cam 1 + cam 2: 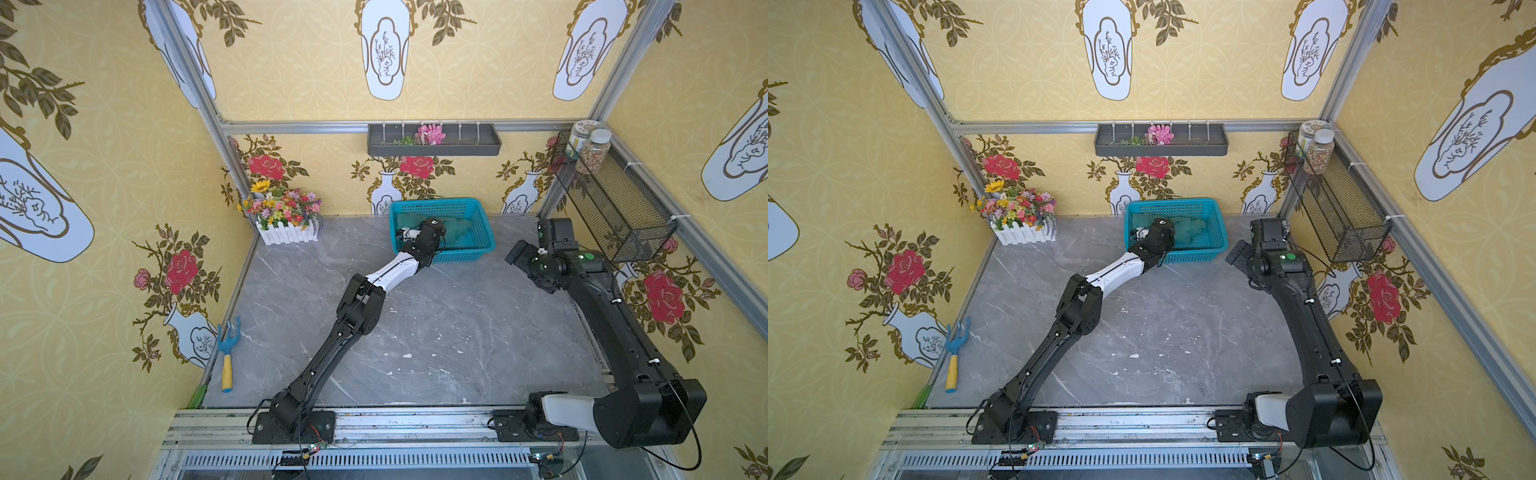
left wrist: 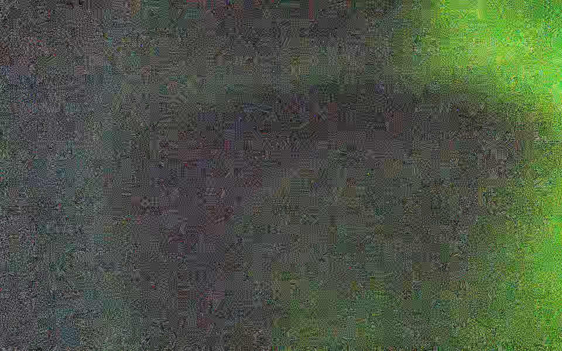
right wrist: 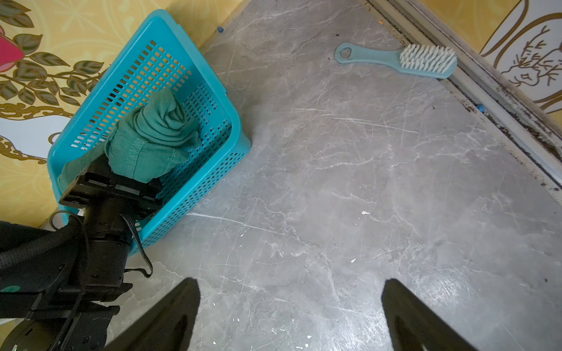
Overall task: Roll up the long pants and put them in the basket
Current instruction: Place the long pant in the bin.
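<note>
Grey marble tabletop (image 1: 436,324) sits inside yellow walls papered with roses and vases. At the middle of the tabletop's far edge stands a turquoise plastic mesh basket (image 1: 432,204), just beside the back wall. The long pants (image 3: 152,136), dark teal-green, lie inside the basket as a rolled bundle, its spiral end visible in the right wrist view. The left gripper (image 3: 118,182) reaches over the basket's near wall and presses against the roll. Its fingers are buried in the fabric, so I cannot tell how wide they stand or whether they grip. The left wrist view is only dark grey-green blur. The right gripper (image 3: 289,304) hovers over bare marble near the tabletop's right edge, jaws spread wide, holding nothing. A pale blue scrubbing brush (image 3: 404,62) lies by the right edge. A white box of mixed flowers (image 1: 286,216) fills the far left corner, and a blue-and-yellow garden fork (image 1: 227,353) rests along the left edge.
</note>
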